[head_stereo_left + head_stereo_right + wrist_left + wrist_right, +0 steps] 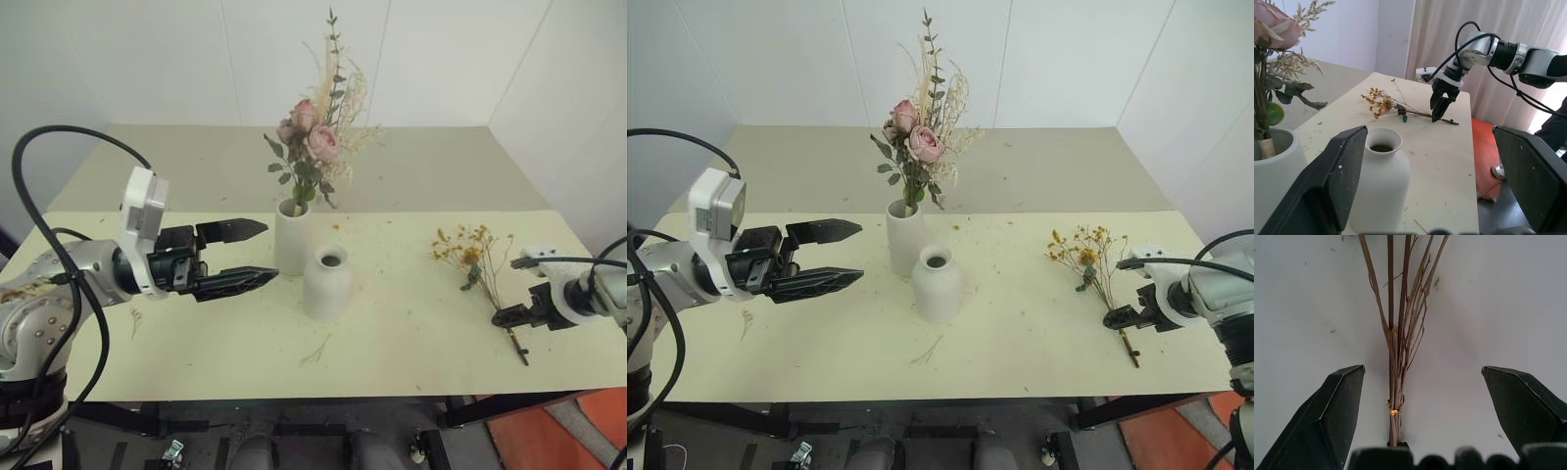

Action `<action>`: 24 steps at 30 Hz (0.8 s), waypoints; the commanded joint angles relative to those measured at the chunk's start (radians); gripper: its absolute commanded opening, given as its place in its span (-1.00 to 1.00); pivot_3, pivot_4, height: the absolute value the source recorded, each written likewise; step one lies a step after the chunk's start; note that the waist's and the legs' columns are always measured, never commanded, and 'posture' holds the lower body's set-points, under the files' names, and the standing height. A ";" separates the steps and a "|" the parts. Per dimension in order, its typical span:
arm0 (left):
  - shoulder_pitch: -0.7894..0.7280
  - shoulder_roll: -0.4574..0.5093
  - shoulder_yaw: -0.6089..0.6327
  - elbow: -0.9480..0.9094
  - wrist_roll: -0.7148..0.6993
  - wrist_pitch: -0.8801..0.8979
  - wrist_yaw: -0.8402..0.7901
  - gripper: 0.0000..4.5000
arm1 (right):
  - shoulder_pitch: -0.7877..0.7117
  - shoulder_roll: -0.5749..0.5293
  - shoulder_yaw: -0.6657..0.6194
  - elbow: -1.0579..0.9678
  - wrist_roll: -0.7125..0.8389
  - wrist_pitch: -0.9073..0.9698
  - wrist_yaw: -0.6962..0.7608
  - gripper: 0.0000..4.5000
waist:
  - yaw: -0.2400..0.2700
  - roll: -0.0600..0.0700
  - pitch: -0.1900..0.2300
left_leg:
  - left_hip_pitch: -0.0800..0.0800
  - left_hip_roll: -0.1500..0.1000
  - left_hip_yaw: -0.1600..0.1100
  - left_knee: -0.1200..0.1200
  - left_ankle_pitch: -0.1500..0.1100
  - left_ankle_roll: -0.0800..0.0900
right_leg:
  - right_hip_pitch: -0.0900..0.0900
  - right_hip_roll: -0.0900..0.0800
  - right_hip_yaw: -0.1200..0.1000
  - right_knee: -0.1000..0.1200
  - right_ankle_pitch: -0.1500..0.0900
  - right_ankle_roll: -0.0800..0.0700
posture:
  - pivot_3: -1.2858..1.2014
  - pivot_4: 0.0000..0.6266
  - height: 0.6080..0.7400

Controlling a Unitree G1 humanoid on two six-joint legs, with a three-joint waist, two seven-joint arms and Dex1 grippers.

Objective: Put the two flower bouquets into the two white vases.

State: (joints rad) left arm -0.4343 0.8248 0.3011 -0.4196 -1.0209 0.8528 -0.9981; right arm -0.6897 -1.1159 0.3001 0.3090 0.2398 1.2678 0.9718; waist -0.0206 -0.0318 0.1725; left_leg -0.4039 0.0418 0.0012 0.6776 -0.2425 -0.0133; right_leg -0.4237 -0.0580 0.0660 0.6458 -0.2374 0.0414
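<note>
The right gripper (pixel 1420 396) hangs wide open astride the dried stems (pixel 1397 377); it should close near the tie. The left gripper (pixel 245 257) waits, open and empty.

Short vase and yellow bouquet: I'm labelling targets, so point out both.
Short vase (pixel 326 286), left eye view, on its body.
Yellow bouquet (pixel 466 247), left eye view, on its flower heads.
</note>
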 commanded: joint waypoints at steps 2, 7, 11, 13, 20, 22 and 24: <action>0.000 0.015 0.006 -0.026 -0.005 -0.023 0.001 1.00 | -0.017 0.006 -0.002 -0.007 0.005 0.017 0.025 0.83 | 0.000 0.000 0.000 | 0.000 0.000 0.000 0.000 0.000 0.000 | 0.000 0.000 0.000 0.000 0.000 0.000 | 0.03 -0.52 1.00; 0.005 0.015 0.008 -0.028 -0.007 -0.022 0.005 1.00 | -0.015 0.010 -0.001 -0.022 0.007 0.028 0.035 0.13 | 0.000 0.000 0.000 | 0.000 0.000 0.000 0.000 0.000 0.000 | 0.000 0.000 0.000 0.000 0.000 0.000 | 0.03 -0.52 1.00; 0.007 0.016 0.010 -0.029 -0.008 -0.020 0.007 1.00 | -0.020 0.019 -0.010 -0.009 0.002 0.025 0.030 -0.50 | 0.000 0.000 0.000 | 0.000 0.000 0.000 0.000 0.000 0.000 | 0.000 0.000 0.000 0.000 0.000 0.000 | 0.03 -0.52 1.00; 0.004 0.016 0.008 -0.027 -0.008 -0.020 0.008 1.00 | -0.023 0.023 -0.024 -0.017 0.006 0.025 0.023 -0.81 | 0.000 0.000 0.000 | 0.000 0.000 0.000 0.000 0.000 0.000 | 0.000 0.000 0.000 0.000 0.000 0.000 | 0.03 -0.52 1.00; -0.010 0.018 0.001 -0.013 -0.002 -0.023 0.000 1.00 | -0.053 0.058 -0.139 -0.055 0.030 0.061 -0.046 -0.99 | -0.001 0.000 0.000 | 0.000 0.000 0.000 0.000 0.000 0.000 | 0.000 0.000 0.000 0.000 0.000 0.000 | 0.03 -0.52 1.00; -0.015 0.020 0.001 -0.012 -0.003 -0.025 -0.001 1.00 | -0.055 0.077 -0.255 -0.101 0.066 0.047 -0.071 -0.99 | -0.001 0.000 0.000 | 0.000 0.000 0.000 0.000 0.000 0.000 | 0.000 0.000 0.000 0.000 0.000 0.000 | 0.03 -0.52 1.00; -0.020 0.023 0.001 -0.011 -0.002 -0.026 -0.003 1.00 | -0.057 0.090 -0.397 -0.154 0.117 0.013 -0.078 -0.99 | 0.001 0.000 0.000 | 0.000 0.000 0.000 0.000 0.000 0.000 | 0.000 0.000 0.000 0.000 0.000 0.000 | 0.03 -0.52 1.00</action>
State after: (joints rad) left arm -0.4339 0.8297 0.2920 -0.4182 -1.0199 0.8516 -0.9946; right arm -0.7192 -1.0082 0.0257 0.2157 0.3169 1.3119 0.9028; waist -0.0192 -0.0317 0.1726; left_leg -0.4045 0.0418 0.0010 0.6774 -0.2425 -0.0133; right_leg -0.4241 -0.0578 0.0660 0.6460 -0.2374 0.0414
